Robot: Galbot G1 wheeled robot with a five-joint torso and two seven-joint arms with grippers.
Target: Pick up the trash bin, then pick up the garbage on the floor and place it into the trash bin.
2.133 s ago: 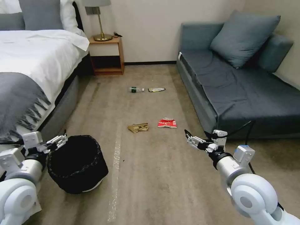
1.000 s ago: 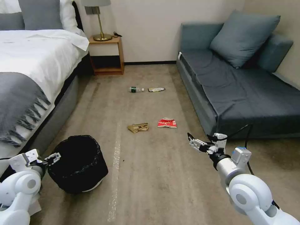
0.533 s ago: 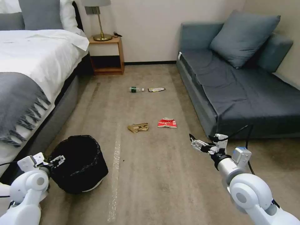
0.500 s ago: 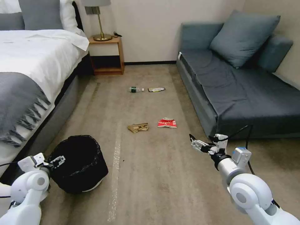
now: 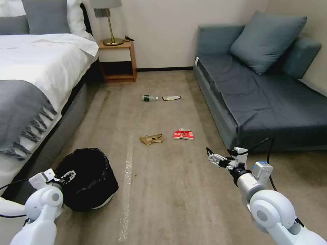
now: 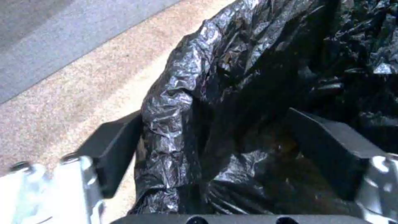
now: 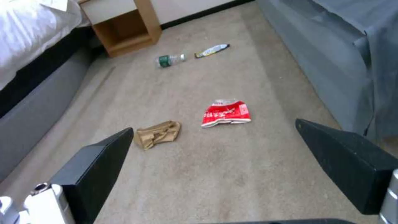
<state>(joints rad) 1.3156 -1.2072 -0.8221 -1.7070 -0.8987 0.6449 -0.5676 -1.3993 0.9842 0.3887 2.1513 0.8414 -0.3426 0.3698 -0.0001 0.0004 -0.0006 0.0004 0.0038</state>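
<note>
Four litter pieces sit mid-frame on your floor: bag (image 5: 151, 139), packet (image 5: 183, 134), bottle (image 5: 149, 98), wrapper (image 5: 171, 98). Bin (image 5: 89, 177) stands lower left. Left end effector (image 5: 69, 176) is spread wide, straddling the bin's lined rim, not clamped. Right end effector (image 5: 212, 156) hangs wide and empty, lower right.

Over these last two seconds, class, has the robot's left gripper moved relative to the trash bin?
Yes. The left gripper has dropped from above the bin's far-left rim to its near-left rim, against the trash bin, which stayed put. Its open fingers now straddle the bag-lined rim.
</note>
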